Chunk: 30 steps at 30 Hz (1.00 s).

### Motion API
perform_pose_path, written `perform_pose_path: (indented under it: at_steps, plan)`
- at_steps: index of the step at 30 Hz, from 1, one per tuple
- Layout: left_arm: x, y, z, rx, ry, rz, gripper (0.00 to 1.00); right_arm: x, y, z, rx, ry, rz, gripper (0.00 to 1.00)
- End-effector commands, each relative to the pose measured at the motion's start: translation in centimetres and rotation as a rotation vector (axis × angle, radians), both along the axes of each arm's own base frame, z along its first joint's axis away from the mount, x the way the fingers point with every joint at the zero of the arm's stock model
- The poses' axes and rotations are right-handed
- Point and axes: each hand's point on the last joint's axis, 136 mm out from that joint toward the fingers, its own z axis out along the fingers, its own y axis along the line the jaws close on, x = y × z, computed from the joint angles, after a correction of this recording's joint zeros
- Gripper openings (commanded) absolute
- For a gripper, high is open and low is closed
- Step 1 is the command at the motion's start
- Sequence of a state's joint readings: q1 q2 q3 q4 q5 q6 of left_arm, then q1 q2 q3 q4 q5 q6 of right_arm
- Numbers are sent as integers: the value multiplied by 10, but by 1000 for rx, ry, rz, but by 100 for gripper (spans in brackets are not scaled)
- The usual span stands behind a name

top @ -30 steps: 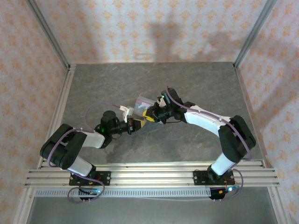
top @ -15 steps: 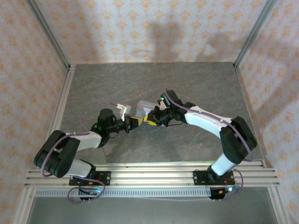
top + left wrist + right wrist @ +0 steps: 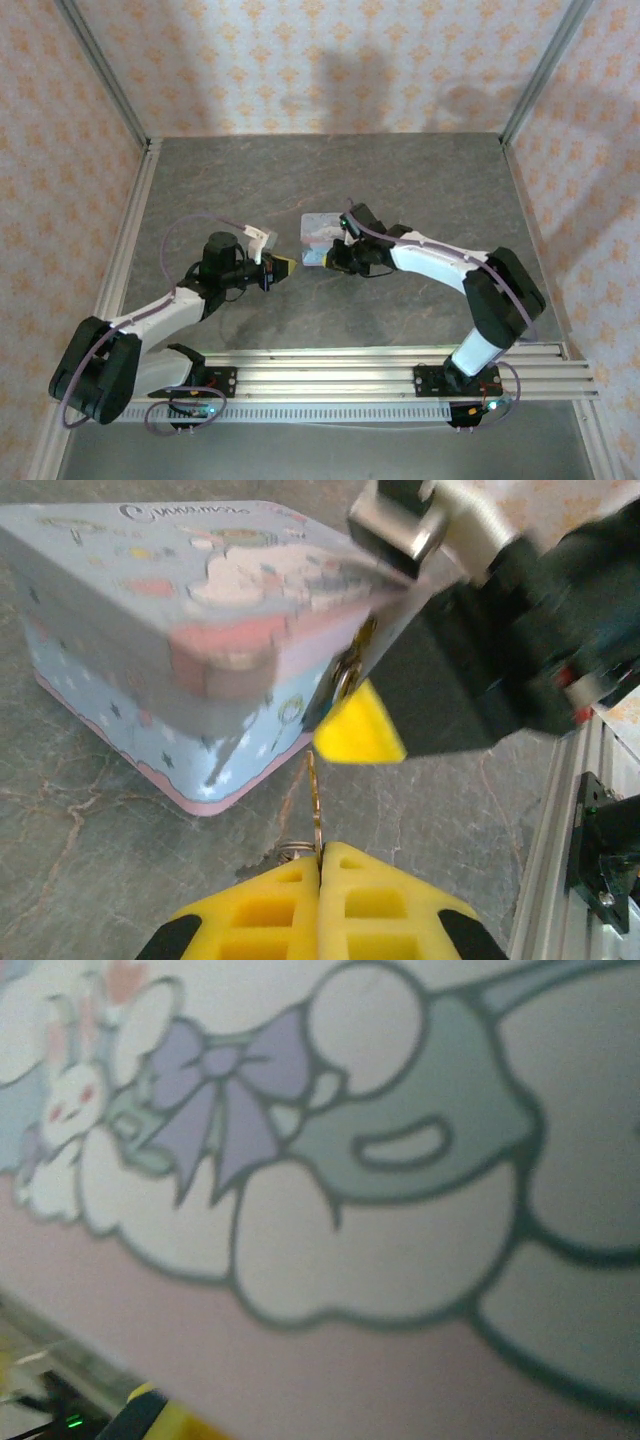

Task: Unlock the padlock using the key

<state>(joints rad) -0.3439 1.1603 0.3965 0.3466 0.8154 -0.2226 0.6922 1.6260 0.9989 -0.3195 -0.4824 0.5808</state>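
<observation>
Key (image 3: 316,800): one, thin, pale, upright, pinched at base by left gripper (image 3: 320,865), jaws fully closed on it. Key tip just short of tin (image 3: 150,630) front corner. One small wire ring (image 3: 290,848) at key base. Padlock (image 3: 323,705): one, tiny dark bit at tin front clasp, mostly hidden, hard to read. Tin: one, pale blue, cartoon lid. Right gripper (image 3: 325,258) against same tin corner, one yellow finger (image 3: 360,730) below clasp; whether jaws grip anything, cannot tell. Grippers: two, left one to left of tin, right one at its right.
</observation>
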Motion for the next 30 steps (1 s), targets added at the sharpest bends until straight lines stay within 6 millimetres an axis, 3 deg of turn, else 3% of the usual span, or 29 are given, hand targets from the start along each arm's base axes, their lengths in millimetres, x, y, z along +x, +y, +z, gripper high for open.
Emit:
perform_pose_path:
  at_steps: [1, 5, 7, 9, 12, 18, 21, 26, 30]
  plan:
    - [3, 8, 0, 55, -4, 24, 0, 13, -14, -22, -138, -108, 10, 0]
    - [2, 6, 0, 55, 3, 15, 0, 14, -21, -36, -197, -127, 23, 14]
    - [3, 6, 3, 61, 4, 15, 0, 12, -21, -39, -191, -129, 27, 25]
    - [2, 6, 7, 70, 1, 10, 0, 11, -18, -34, -163, -142, 32, 37]
    - [1, 4, 13, 77, -8, 5, 0, 8, -14, -17, -125, -176, 51, 47]
    - [-6, -6, 27, 87, -20, -57, 0, -14, -17, 38, -62, -271, 155, 50]
    - [-14, -18, 36, 72, -26, -128, 0, -30, -15, 76, 27, -341, 230, 50]
    - [-32, -42, 63, 7, -32, -277, 0, -58, 0, 150, 233, -438, 378, 52]
    - [-50, -55, 83, -13, -25, -386, 0, -76, 14, 180, 359, -426, 469, 52]
